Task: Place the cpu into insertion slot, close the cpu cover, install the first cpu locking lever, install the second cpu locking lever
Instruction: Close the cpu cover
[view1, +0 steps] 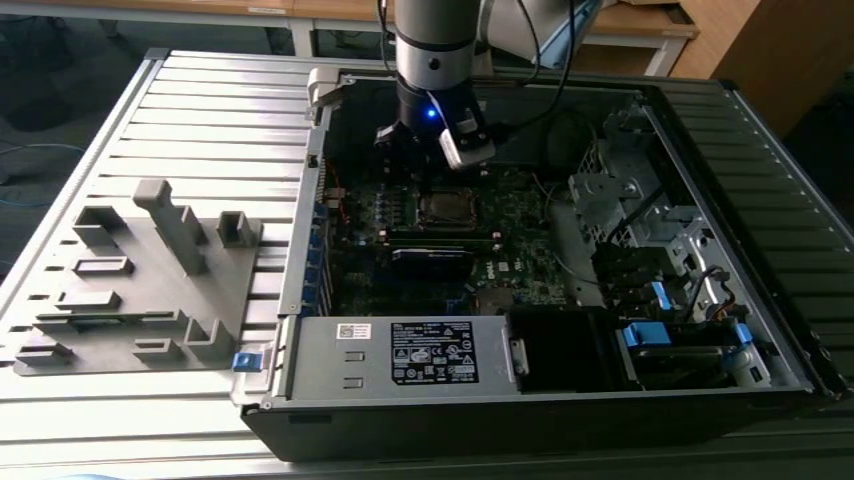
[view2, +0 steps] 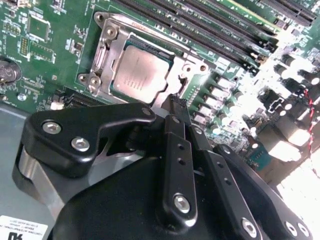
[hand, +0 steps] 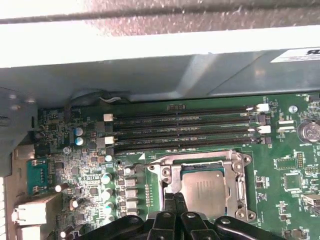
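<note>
The cpu (view2: 139, 72) (hand: 202, 191) lies flat in its socket on the green motherboard, its dull silver top showing; in the exterior view the cpu (view1: 445, 208) sits mid-board. The cpu cover (view2: 114, 49) (hand: 200, 160), a silver frame, lies down around it. My gripper (view2: 176, 101) (hand: 174, 196) hangs just over one edge of the socket, its black fingers (view2: 176, 150) pressed together with nothing visible between them. In the exterior view the gripper (view1: 414, 165) is directly above the socket. Whether the tips touch a locking lever I cannot tell.
Black memory slots (hand: 185, 131) (view2: 200, 25) run along one side of the socket, capacitors (hand: 107, 179) along another. The power supply box (view1: 427, 352) stands at the case front and a metal drive cage (view1: 627, 200) at the exterior view's right. A grey fixture (view1: 147, 280) lies outside the case.
</note>
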